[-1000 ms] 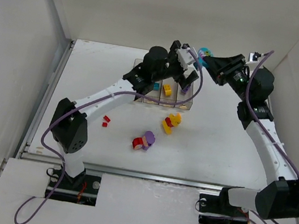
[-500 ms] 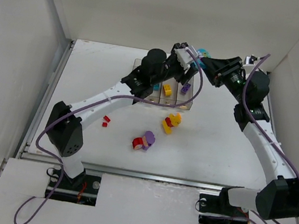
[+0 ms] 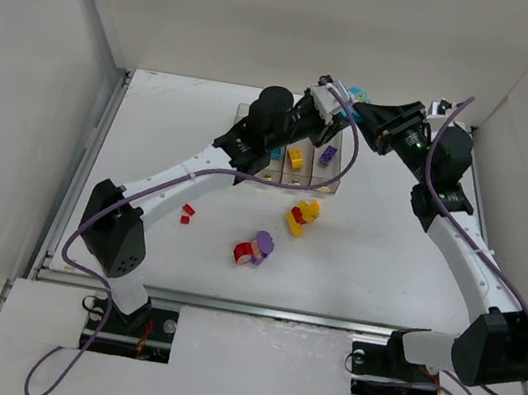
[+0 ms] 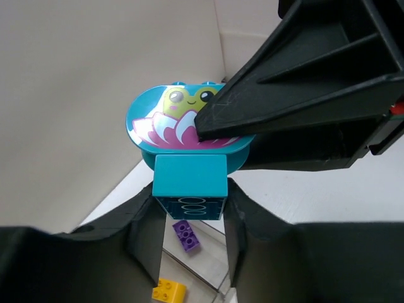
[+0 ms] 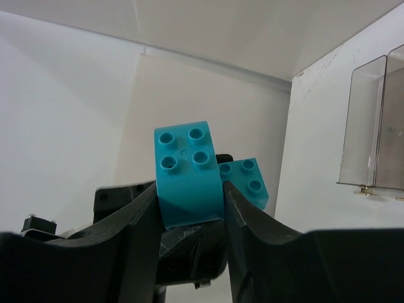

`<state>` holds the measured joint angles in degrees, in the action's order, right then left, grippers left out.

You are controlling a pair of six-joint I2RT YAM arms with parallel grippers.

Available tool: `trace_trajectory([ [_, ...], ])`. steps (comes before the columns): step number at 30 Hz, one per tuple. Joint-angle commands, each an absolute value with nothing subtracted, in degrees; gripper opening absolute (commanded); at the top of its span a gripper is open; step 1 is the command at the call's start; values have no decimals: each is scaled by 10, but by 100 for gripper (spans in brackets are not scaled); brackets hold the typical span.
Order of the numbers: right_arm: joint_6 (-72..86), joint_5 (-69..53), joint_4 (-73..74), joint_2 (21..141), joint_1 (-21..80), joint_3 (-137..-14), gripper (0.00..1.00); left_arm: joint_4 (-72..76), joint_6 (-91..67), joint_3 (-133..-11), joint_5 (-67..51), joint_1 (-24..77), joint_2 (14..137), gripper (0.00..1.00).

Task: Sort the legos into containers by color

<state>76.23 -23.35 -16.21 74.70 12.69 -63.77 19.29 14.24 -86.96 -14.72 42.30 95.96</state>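
Teal clump (image 4: 189,173) | left gripper (image 4: 190,211) grasping square end | right gripper (image 5: 189,199) grasping rounded end | overhead: mostly hidden

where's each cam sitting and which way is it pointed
Top: above and behind the robot, looking down on the table; left arm and right arm show whole.
Left wrist: looks along its jaws at the teal clump, bins below.
Right wrist: looks along its jaws at that clump, bins at right.
Both wrist views share the clump and bins.

Plain white walls (image 3: 274,17) enclose a white table (image 3: 384,268) edged by a metal rail (image 3: 275,311) in front.
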Motion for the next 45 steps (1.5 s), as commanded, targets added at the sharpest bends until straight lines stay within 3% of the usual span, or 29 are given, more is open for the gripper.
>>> trace_trajectory([
  [1, 758, -246, -188, 747, 134, -641, 0, 236, 139, -871, -148, 419, 924, 1],
  [13, 724, -198, -188, 721, 83, -616, 0, 127, 126, -781, -174, 359, 859, 0],
  [20, 659, -175, -150, 778, 83, -660, 0, 94, 120, -699, -179, 348, 802, 0],
  [23, 575, -144, -81, 830, 125, -723, 0, 72, 105, -681, -158, 331, 795, 0],
  [27, 397, -52, 93, 963, 215, -940, 0, 51, 69, -657, -118, 275, 773, 0],
  [34, 280, 11, 266, 1197, 272, -1181, 0, 29, 56, -597, -67, 231, 730, 0],
  [45, 241, 6, 300, 1332, 306, -1261, 0, 45, 62, -574, -61, 221, 717, 0],
])
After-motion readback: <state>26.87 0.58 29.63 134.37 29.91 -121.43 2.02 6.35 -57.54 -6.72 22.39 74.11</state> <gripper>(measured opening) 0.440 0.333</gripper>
